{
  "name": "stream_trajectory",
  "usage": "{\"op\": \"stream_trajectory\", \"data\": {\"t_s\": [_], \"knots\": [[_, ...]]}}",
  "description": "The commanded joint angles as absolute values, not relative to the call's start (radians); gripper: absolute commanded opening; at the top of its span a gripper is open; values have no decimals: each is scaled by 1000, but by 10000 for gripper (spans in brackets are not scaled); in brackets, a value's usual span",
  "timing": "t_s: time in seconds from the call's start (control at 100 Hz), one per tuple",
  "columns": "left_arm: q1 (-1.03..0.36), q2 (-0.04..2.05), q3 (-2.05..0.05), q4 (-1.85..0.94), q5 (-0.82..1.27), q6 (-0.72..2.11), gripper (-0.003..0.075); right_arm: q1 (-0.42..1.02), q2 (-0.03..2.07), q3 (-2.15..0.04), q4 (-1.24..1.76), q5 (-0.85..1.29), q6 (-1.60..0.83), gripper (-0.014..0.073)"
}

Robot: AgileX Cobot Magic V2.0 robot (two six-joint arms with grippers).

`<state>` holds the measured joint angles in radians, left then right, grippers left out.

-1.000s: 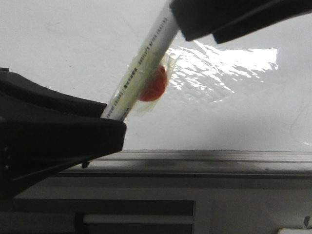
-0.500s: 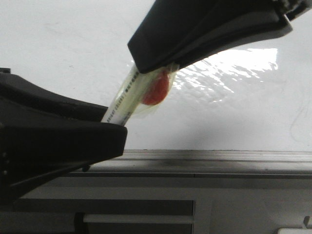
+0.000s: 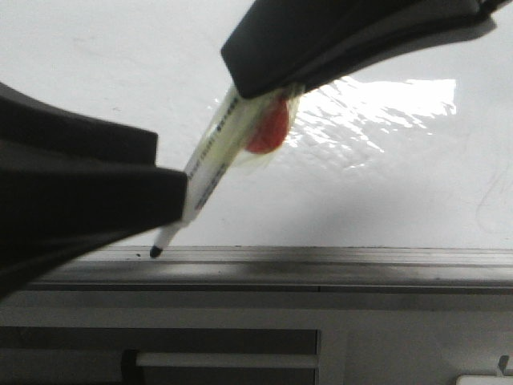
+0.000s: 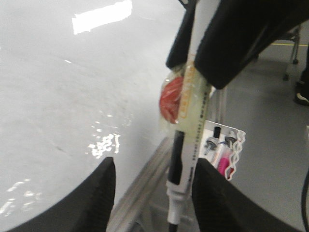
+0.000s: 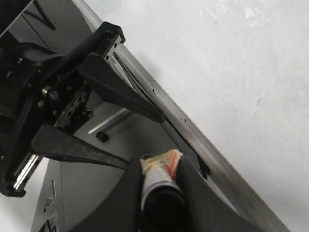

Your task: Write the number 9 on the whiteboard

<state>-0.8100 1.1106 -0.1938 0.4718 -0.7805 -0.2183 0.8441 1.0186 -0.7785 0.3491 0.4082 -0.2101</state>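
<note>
Whiteboard [image 3: 377,184] comes first, since it fills the whole background of the front view, glossy white with a wrinkled glare patch [image 3: 377,120] to the right of centre and faint smudges; its grey metal ledge [image 3: 337,261] runs along the bottom edge; no finished number 9 can be made out on the board in any view, only a faint thin line [image 3: 487,200] near the right edge that is too dim to read.

Next in size, the left gripper [image 4: 152,193] shows as a dark mass at the left of the front view; in the left wrist view its two fingers [image 4: 91,198] stand apart with nothing clamped between them, the pen passing through the gap without clear contact.

The right gripper [image 5: 159,193] reaches in from the upper right; its fingers are closed around the marker [image 3: 210,172], gripping the upper barrel.

The marker is white with small printed lettering, tilted, its black tip [image 3: 155,252] pointing down-left and sitting at the ledge, just below the white surface; whether it touches the metal I cannot tell.

A red round piece [image 3: 268,128] is bound to the barrel under clear wrapping, just beneath the right gripper.

Smallest, a white holder with small tools [image 4: 223,147] shows behind the marker in the left wrist view.
</note>
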Motion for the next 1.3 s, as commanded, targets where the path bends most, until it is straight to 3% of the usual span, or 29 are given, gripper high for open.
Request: {"op": "stream_trajectory", "data": {"t_s": [0.0,0.26,0.39,0.7,0.96,1.29], "knots": [[-794,990,-211,405,-751,-230,354,834,979,-814,340,318,-219,-67],[-741,638,-232,228,-439,-228,354,709,971,-831,340,314,-207,-57],[-736,547,-238,228,-386,-228,354,646,973,-884,338,309,-207,-57],[-736,542,-238,228,-372,-228,354,490,1104,-1018,336,350,-207,-58],[-736,542,-238,228,-372,-228,354,523,1299,-1138,338,467,-207,-62],[-736,542,-238,228,-372,-228,354,468,1240,-1173,280,525,-207,-61]]}}
